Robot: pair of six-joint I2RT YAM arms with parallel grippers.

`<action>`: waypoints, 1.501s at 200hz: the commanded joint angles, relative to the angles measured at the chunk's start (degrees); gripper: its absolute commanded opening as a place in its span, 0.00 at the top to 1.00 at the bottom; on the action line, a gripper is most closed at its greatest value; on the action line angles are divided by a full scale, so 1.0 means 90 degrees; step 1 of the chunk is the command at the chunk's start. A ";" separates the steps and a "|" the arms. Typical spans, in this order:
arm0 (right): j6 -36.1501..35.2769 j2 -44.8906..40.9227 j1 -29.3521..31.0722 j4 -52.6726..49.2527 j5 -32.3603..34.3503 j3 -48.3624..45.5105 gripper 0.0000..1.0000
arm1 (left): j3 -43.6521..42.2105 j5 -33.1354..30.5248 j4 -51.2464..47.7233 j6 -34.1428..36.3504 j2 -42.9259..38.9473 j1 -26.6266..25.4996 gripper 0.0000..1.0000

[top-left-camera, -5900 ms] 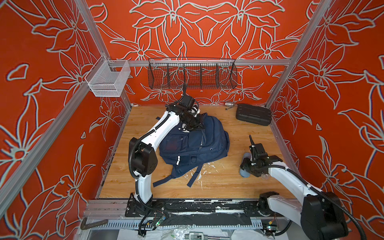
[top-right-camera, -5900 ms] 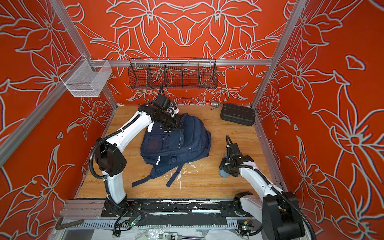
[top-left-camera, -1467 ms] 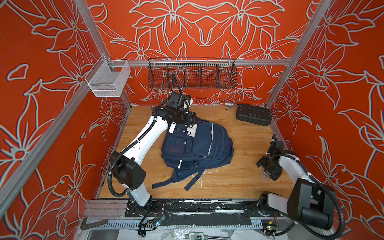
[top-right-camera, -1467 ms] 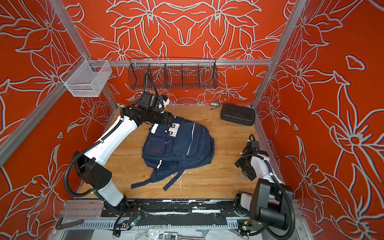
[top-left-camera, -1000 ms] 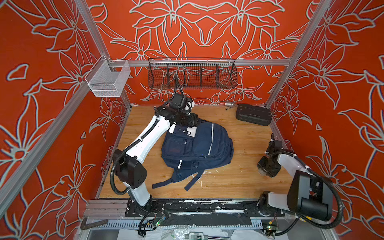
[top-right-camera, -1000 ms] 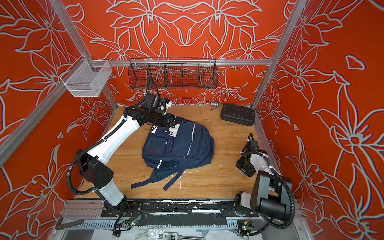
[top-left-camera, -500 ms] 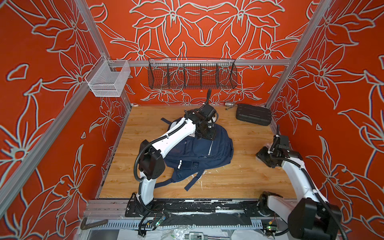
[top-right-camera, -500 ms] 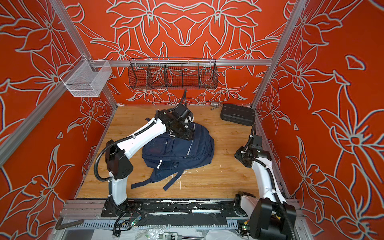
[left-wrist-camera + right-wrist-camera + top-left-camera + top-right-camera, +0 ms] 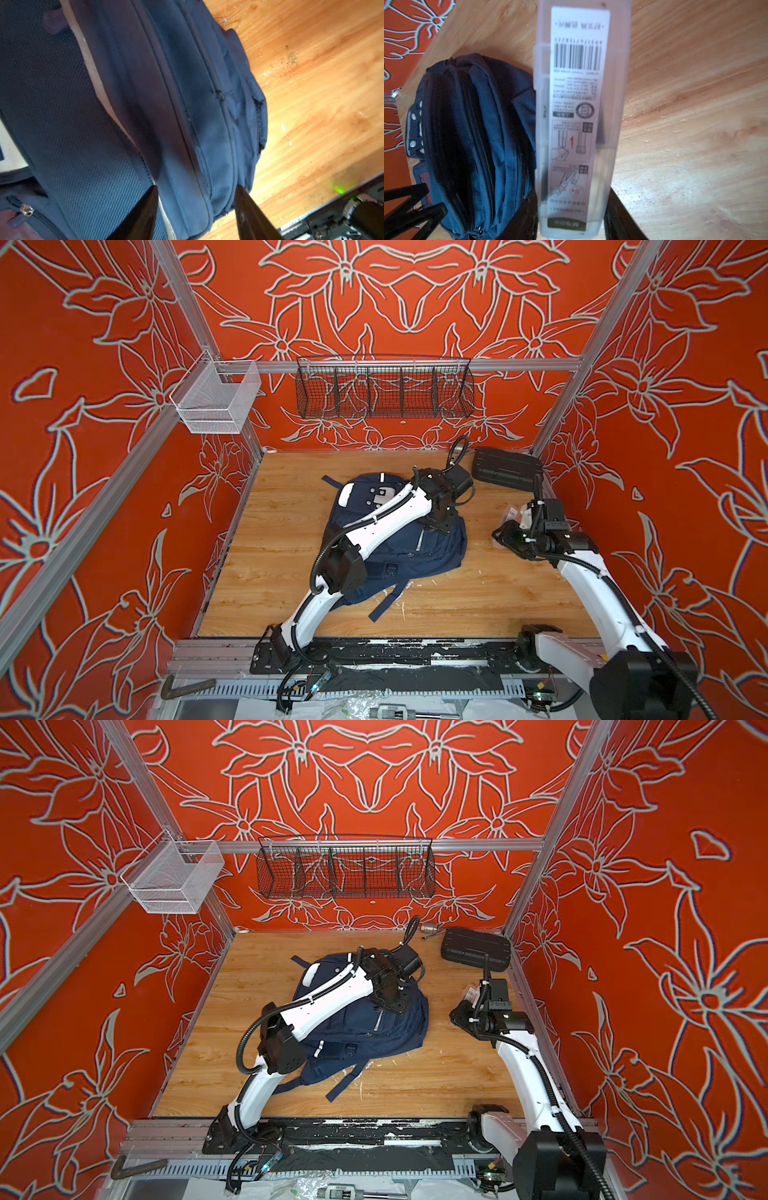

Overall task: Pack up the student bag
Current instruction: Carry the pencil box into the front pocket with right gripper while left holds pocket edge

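Under way: clamped clear box [image 9: 579, 116] in right gripper [image 9: 571, 209], hovered left gripper [image 9: 196, 191] jaws-apart over backpack [image 9: 436, 547]; apparently packed a grey-blue item already.

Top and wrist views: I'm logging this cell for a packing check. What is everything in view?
student bag: one, navy blue, lying mid-table
hard case: one, black, table's back right corner
plastic box: one, translucent with barcode label, in right pincer
wire basket: one, black, on back wall rail
mesh basket: one, white, on left wall rail
table: one, wood-grain
left pincer: one, black, open over the bag's side
right pincer: one, black, shut on the plastic box
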 commanded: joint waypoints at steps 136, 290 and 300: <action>0.0148 0.0147 0.1206 0.1417 -0.1249 0.0486 0.67 | -0.0890 -0.0937 0.0269 -0.0477 -0.1728 0.0350 1.00; 0.2232 0.3000 0.3803 0.2882 -0.0538 0.1501 0.64 | -0.3264 0.1101 0.2493 -0.0760 -0.3278 0.0981 1.00; 0.2393 0.3210 0.3808 0.2712 -0.0462 0.1632 0.64 | -0.3241 0.1112 0.2485 -0.0748 -0.3265 0.0983 1.00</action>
